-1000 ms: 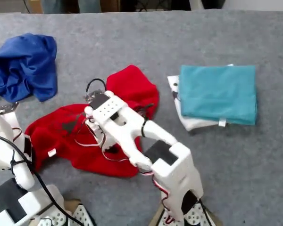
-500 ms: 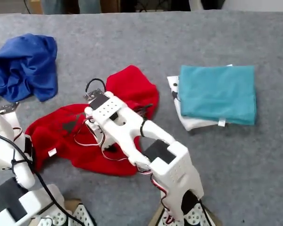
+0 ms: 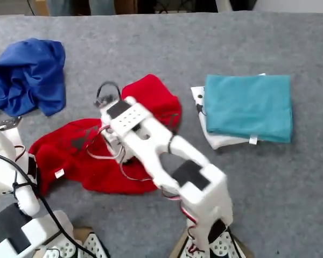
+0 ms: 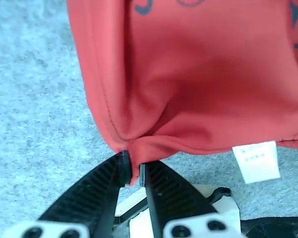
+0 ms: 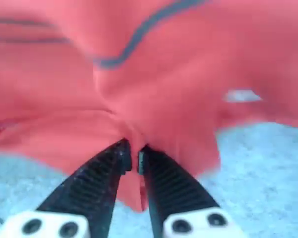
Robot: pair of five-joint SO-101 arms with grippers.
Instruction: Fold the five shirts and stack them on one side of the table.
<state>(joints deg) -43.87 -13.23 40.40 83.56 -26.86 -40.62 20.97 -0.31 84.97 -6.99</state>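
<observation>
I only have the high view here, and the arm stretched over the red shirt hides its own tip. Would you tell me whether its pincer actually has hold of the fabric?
Observer: Yes. The right wrist view shows the right pincer shut on a bunched fold of the red shirt.
Operator: Thank you. And how does the other arm stand?
Observer: The left pincer is shut on the shirt's stitched hem at a corner, near a white tag.
</observation>
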